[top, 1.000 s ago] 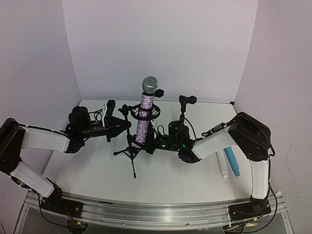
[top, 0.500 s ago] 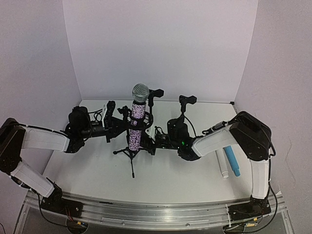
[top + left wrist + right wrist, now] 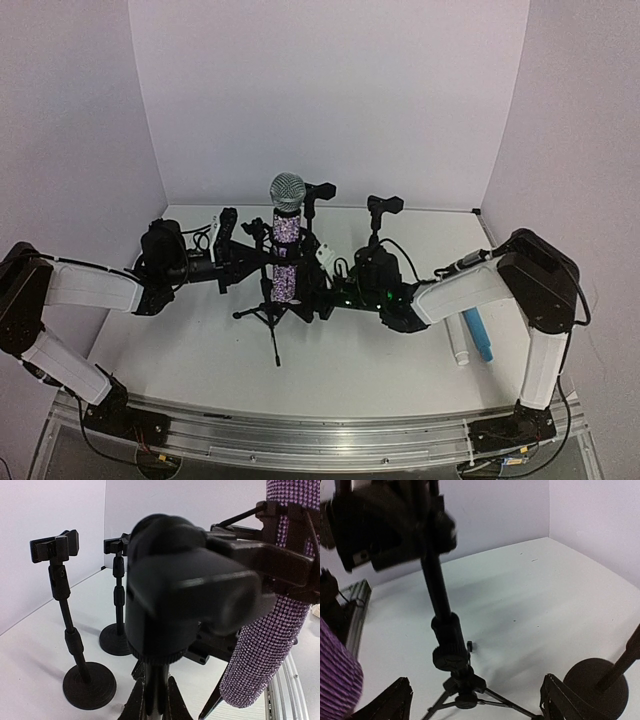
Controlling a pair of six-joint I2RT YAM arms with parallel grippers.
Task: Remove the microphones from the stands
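The microphone [image 3: 285,243] has a purple glitter body and a silver mesh head. It stands upright in the black clip of the tripod stand [image 3: 268,312]. My left gripper [image 3: 250,262] is shut on the stand's pole just under the clip; the left wrist view shows the fingers [image 3: 131,700] pinching the pole, with the microphone [image 3: 265,640] at the right. My right gripper [image 3: 318,290] sits just right of the microphone, open and holding nothing. In the right wrist view its fingers [image 3: 395,702] stand wide apart, with the stand's pole [image 3: 444,625] ahead and the microphone [image 3: 335,677] at the left edge.
Two small black desk stands [image 3: 318,195] [image 3: 380,215] with round bases stand at the back of the table. A blue marker [image 3: 478,335] and a white one [image 3: 458,345] lie at the right. Walls close in behind and on both sides.
The right gripper has let go of the microphone, opened wide and drawn back to the right. The microphone has moved left and lower and now stands upright. The left gripper kept its hold.
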